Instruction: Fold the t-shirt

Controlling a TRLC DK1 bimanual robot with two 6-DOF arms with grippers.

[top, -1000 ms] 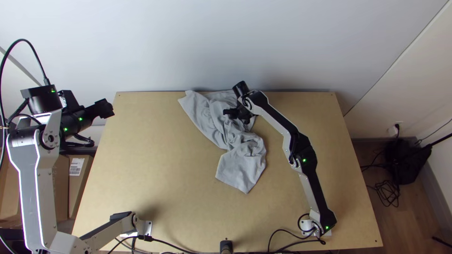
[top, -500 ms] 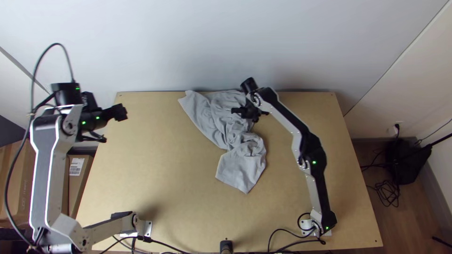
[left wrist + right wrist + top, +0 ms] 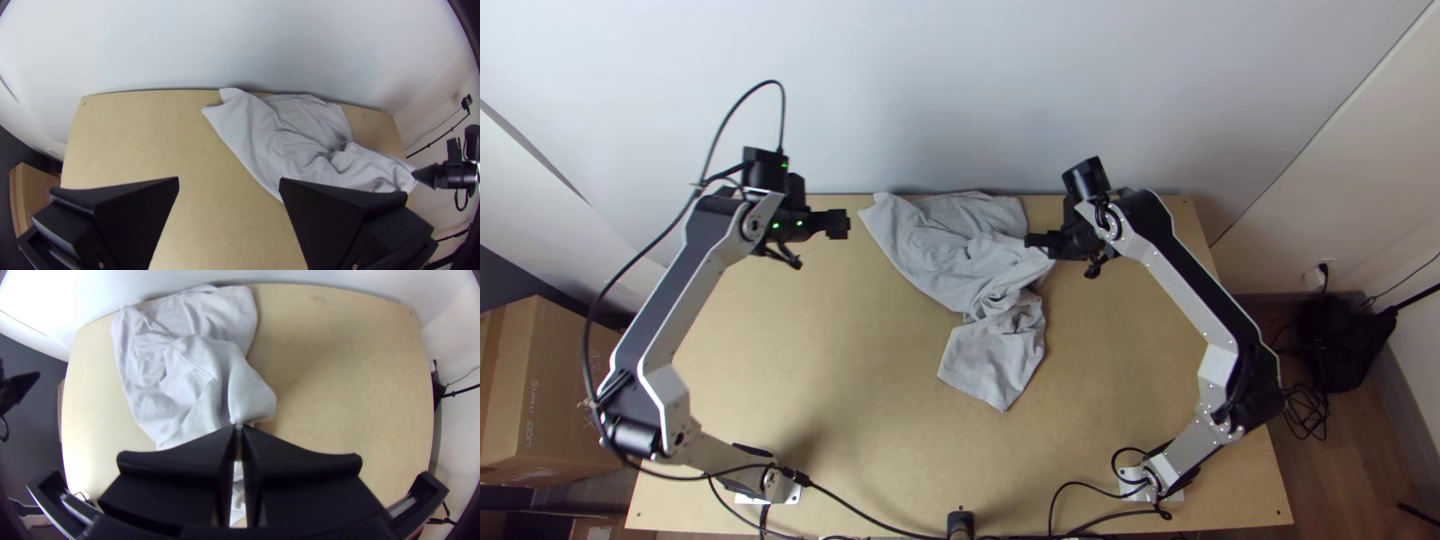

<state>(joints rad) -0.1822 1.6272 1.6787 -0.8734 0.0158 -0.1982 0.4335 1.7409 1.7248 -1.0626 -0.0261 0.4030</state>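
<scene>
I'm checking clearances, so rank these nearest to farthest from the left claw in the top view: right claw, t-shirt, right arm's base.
1. T-shirt, right of the left claw.
2. Right claw, at the t-shirt's right side, holding it.
3. Right arm's base, lower right on the table.

Walls, table and floor, as you have them.
Beyond your left gripper (image 3: 840, 224), one plain pale wall (image 3: 930, 80); to its left, one brown cardboard box (image 3: 550, 390). Right of your right gripper (image 3: 1032, 240), one side wall (image 3: 1380, 190) with socket (image 3: 1315, 278), brown floor (image 3: 1385, 450), black cables (image 3: 1305, 408). Below both, one light wooden table (image 3: 820, 350).
</scene>
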